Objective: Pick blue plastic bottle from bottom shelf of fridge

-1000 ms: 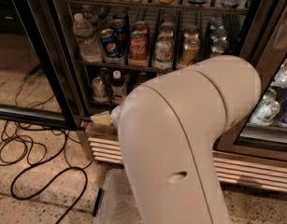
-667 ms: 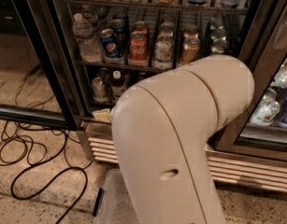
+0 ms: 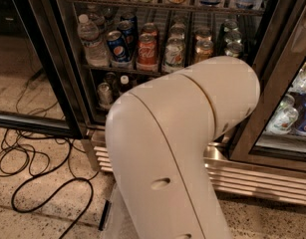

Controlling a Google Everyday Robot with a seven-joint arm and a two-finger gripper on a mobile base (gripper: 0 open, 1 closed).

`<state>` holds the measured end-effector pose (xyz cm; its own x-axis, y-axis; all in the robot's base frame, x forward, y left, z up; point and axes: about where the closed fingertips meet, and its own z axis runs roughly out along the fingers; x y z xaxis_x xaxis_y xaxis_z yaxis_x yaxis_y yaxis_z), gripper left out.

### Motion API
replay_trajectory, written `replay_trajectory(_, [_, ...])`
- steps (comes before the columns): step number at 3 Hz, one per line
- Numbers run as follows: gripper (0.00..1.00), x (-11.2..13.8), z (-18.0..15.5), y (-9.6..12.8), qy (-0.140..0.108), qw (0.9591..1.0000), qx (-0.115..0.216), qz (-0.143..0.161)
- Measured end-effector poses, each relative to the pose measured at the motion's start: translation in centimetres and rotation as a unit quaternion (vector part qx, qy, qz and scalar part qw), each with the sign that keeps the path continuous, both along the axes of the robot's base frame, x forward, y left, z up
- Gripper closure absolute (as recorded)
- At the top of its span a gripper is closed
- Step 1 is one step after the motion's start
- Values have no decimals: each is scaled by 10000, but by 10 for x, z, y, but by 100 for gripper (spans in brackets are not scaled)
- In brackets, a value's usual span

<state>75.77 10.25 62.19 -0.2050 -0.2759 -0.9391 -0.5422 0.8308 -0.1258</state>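
At the centre of your view, the cream arm takes up most of the frame. Its rounded elbow housing sits in front of the open fridge.

Gripper: hidden behind that housing, on the fridge side of it. You cannot tell whether it is parted or closed, nor whether it touches anything.

Blue plastic bottle: upright on the bottom shelf, toward the left end. You see the white cap and dark neck; the lower body is cut off by the top edge of the arm. A silver can stands just beside it on the left; contact between them cannot be resolved. A darker bottle stands behind the pair.

Rack above, left to right:
- clear water bottle
- Pepsi can
- red Coca-Cola can
- more cans running on toward the right

Ribbed stainless base: runs along the bottom of the cooler, visible to the right of the arm.

Right-hand glass door: pale bottles behind it.

Floor: speckled, with black cables looped to the left of the arm.
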Motion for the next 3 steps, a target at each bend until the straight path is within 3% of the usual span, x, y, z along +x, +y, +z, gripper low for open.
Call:
replay_trajectory(1, [18,30,-8,-14,-4,9994,-38,-334])
replay_trajectory(3, [23,40,-7,-14,5,9993,-63,-375])
